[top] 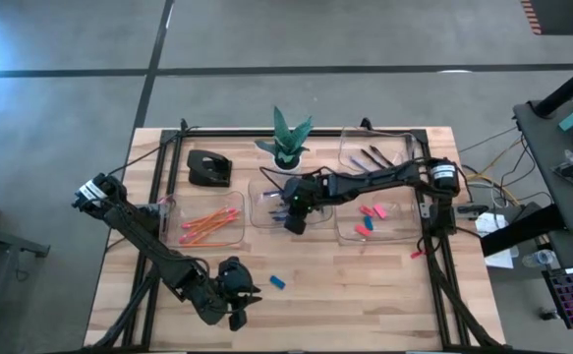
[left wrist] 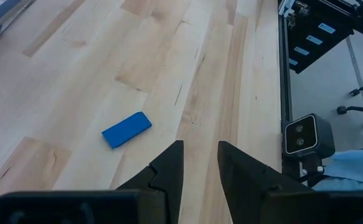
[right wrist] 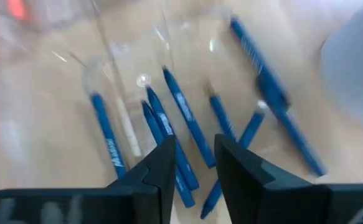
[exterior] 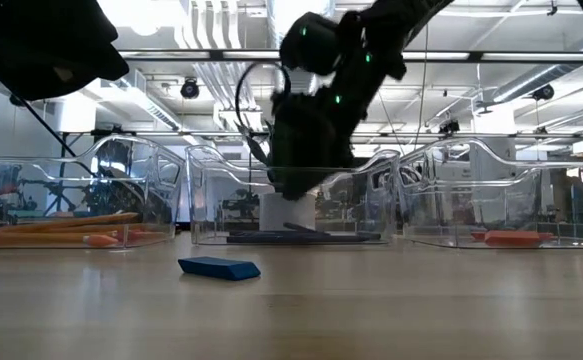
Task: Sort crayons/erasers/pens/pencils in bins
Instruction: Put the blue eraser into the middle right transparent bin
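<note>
Right gripper (top: 294, 218) is seen at frame centre over the middle bin (top: 258, 202), fingers parted slightly, nothing between them. Blue crayons (right wrist: 180, 118) are seen beneath it, lying crisscrossed inside that bin.

Left gripper (left wrist: 200, 163) is parked at lower left, narrowly open and empty, with the blue eraser (left wrist: 126, 129) loose on the table (left wrist: 69, 74) just ahead.

Risk: a bin wall could be clipped by the right arm on withdrawal, shifting the tray.

Eraser: small flat blue block; a low grasp is likely needed.

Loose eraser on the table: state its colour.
Blue; the eraser shows best in the left wrist view.
</note>
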